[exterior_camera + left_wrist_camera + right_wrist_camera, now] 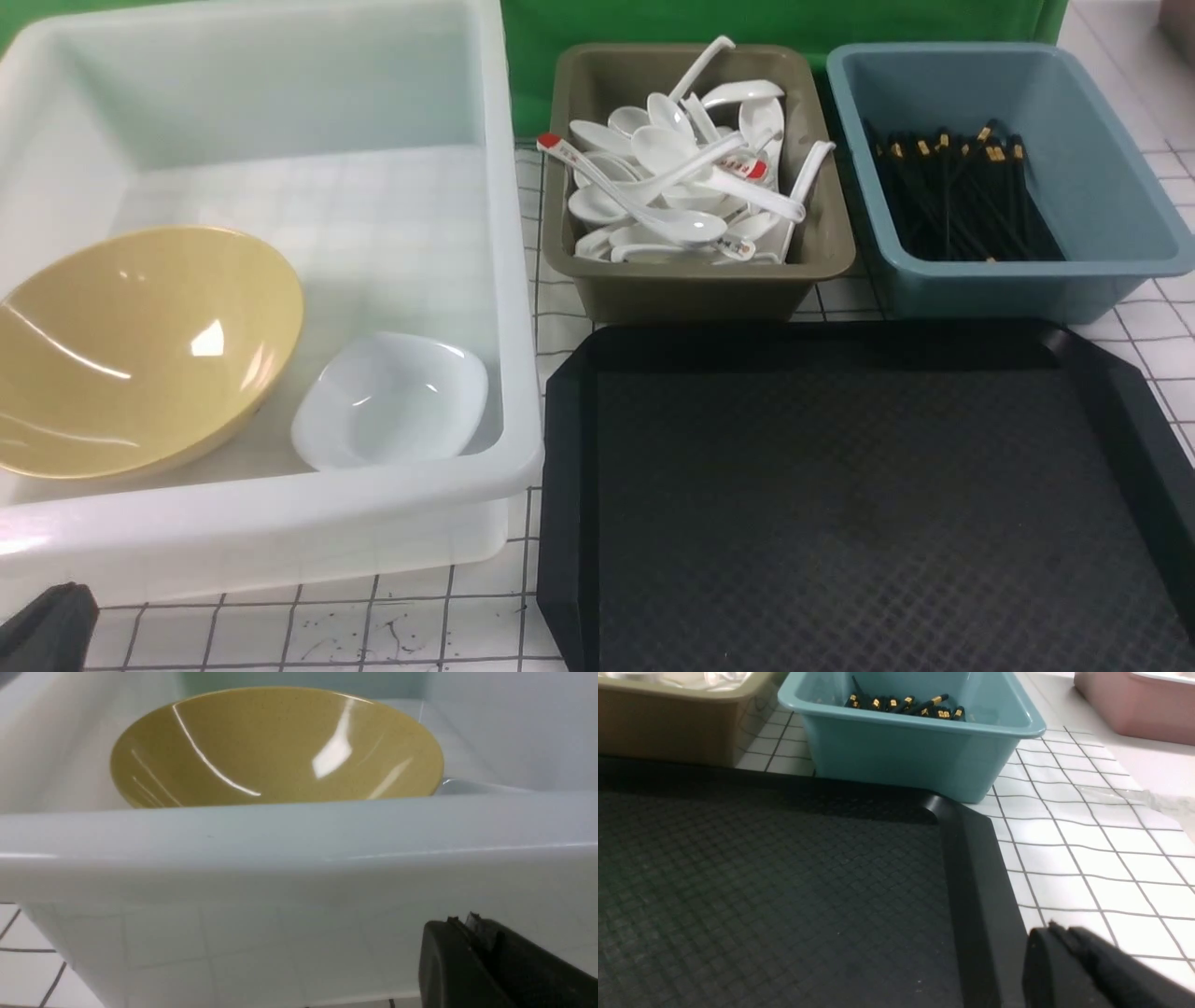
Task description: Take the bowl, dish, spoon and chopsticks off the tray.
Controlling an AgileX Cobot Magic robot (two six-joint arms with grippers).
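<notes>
- Left hand (472, 933): only a dark tip shows at the frame edge in the left wrist view. It sits low, outside the near wall of the white tub (280, 523). Whether its fingers are apart or together cannot be told. It holds nothing visible.
- Right hand (1064, 942): only a dark tip shows in the right wrist view, over the grid-marked surface (1087, 858) just beside the right rim of the tray (840, 504). Apart or together cannot be told. Nothing is seen in it.
- Tray: the textured floor is bare in both views that show it.
- Bowl (140, 345): lies tilted inside the tub, against its left side.
- Dish (392, 401): lies in the tub just beside the bowl, near the front wall.
- Spoon (644, 201): lies on the heap of white spoons in the olive bin (700, 280). Several red-marked spoons are present, so the match is a judgement.
- Chopsticks (952, 196): black sticks lie bundled in the blue bin (1102, 187). The task pair cannot be singled out.
- Status: the task appears complete.
- Risk: a left arm raised without backing off first could catch the tub rim and shift it, letting the tilted bowl slide onto the dish.
- Risk: a right arm swung inward at low height could strike the tray rim and push it against the bins.
</notes>
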